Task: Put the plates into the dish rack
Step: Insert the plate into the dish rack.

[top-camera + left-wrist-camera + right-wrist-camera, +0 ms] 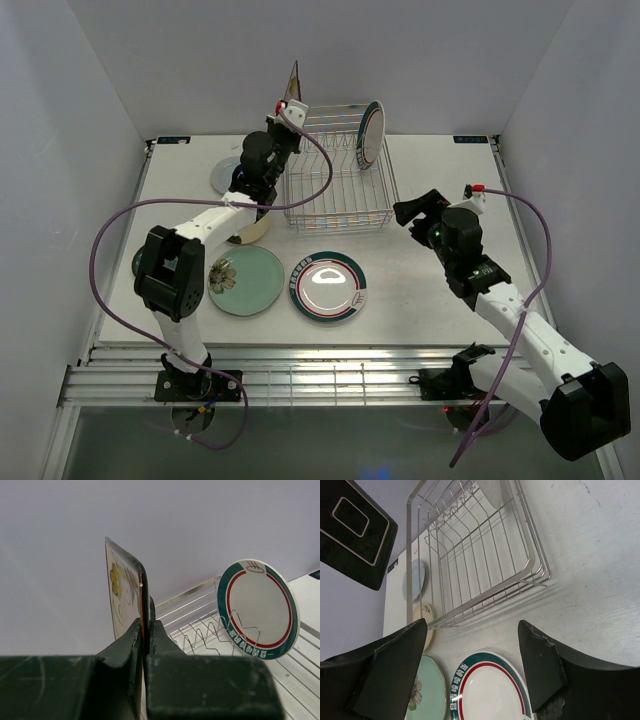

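Jaws on the right gripper (412, 212) stand wide apart with nothing between them. It hangs well above the table (440, 300), just off the rack's near right corner and angled toward the plates lying flat, which reads as a ready stance for the next pickup.

Nearest the arms, the green plate (246, 280) and a rimmed plate (328, 286) lie face up side by side, close but seemingly not touching. Behind the green one, the cream plate (250, 232) sits partly under the left arm, just beside the rack's near left corner. A dark plate (136, 262) shows only as a sliver by that arm's elbow. Farther back on the left lies the blue-grey plate (222, 178).

The rack (340, 222) stands mid-table. At its far right end the racked plate (371, 133), also rimmed, stands on edge among the prongs and tilted, so the wires carry it.

Farthest back, the left gripper (147, 635) is clamped on the lower edge of the square plate (122, 595), holding it upright and edge-on above the rack's far left corner. Carrying it vertical likely suits the slots, since it can drop between prongs without turning. Lowering it calls for lining its edge up with a gap, because striking a prong could twist the thin, glossy plate in the grip.
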Controlling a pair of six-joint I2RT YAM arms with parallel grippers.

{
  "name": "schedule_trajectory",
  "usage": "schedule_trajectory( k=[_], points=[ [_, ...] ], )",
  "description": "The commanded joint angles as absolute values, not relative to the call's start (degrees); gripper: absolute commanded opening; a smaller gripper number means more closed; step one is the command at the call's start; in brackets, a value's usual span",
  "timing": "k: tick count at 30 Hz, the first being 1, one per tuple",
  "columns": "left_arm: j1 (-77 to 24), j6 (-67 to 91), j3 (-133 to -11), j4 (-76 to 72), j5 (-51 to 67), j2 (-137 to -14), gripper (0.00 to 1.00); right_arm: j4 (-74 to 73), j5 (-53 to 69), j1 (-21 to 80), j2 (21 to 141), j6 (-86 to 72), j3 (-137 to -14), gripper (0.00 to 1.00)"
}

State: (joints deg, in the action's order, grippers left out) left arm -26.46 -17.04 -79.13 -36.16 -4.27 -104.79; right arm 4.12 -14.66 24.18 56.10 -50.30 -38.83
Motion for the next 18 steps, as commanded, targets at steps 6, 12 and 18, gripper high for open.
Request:
schedule_trajectory(
  k=[6,12,18],
  points=[
    [-25.8,-18.0,-85.3,-49.3,2.2,-104.4,0.0,9.1,-16.6,24.5,51.9,-48.4,-36.9,0.79],
    [-25.7,-17.7,-88.6,-49.5,2.5,-106.9,0.0,9.1,-17.0,24.5,51.8,-47.7,-37.0,0.8],
    [-25.7,-17.1,-90.4,-49.6,2.2,-108.5,0.0,9.1,-17.1,24.5,52.8,-47.7,-36.9,0.8]
  ],
)
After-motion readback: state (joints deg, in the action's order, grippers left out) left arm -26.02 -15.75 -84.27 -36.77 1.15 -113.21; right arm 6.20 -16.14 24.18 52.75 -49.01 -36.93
